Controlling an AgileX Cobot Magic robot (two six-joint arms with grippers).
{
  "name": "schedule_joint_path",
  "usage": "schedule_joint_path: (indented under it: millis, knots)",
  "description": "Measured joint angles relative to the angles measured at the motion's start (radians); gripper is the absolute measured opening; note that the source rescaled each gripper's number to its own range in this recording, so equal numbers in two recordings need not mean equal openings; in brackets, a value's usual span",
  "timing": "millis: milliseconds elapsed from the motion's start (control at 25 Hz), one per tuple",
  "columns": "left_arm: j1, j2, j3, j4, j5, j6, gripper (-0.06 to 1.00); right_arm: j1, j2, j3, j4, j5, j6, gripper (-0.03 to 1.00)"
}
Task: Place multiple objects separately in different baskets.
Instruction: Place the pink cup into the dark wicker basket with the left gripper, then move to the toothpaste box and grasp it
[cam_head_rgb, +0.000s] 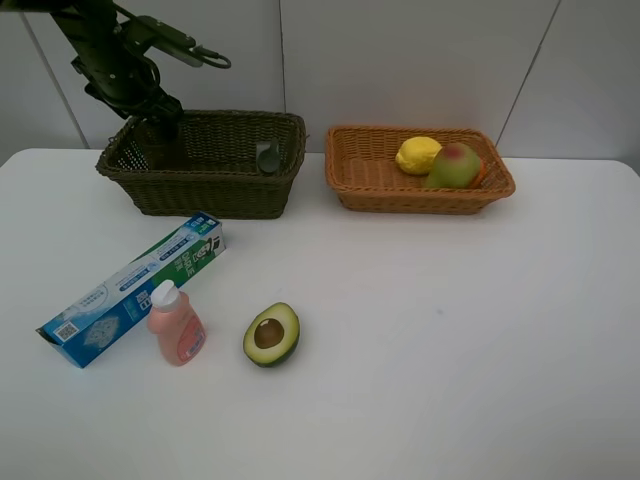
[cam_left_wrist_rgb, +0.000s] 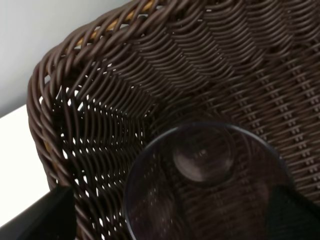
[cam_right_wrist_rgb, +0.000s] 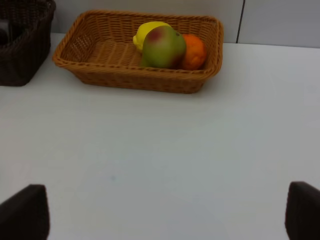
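- Left gripper (cam_left_wrist_rgb: 172, 220): down in the rear left corner of the deep, dark olive-brown wicker basket (cam_head_rgb: 215, 190); jaws wide apart, gripping nothing
- Translucent pinkish cup (cam_left_wrist_rgb: 200, 185): upright on that basket's floor between the jaws, mouth up
- Right gripper (cam_right_wrist_rgb: 160, 215): over bare white table (cam_head_rgb: 450, 350); jaws wide, empty
- Shallow, light orange-tan wicker basket (cam_head_rgb: 400, 195), rear right: yellow lemon (cam_head_rgb: 417, 154), green-red pear (cam_head_rgb: 455, 166), orange (cam_right_wrist_rgb: 194, 50)
- Blue-green toothpaste box (cam_head_rgb: 135, 288): flat near the table's front left corner, long axis running from that corner toward the dark basket; left arm likely nearer
- Pink pump bottle (cam_head_rgb: 177, 328): upright, just beside the box
- Halved avocado (cam_head_rgb: 271, 334): cut face up, narrow end pointing rear right
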Motion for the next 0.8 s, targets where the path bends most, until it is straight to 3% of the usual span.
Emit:
schedule_joint_path:
  millis: [560,800]
  knots:
    - [0.0,-0.143,0.0,-0.058,0.128,0.0,1.0,0.0,0.0,0.0,0.0,0.0,0.0,1.0]
    - [0.0,-0.217,0.0,-0.092,0.264,0.0,1.0,0.0,0.0,0.0,0.0,0.0,0.0,1.0]
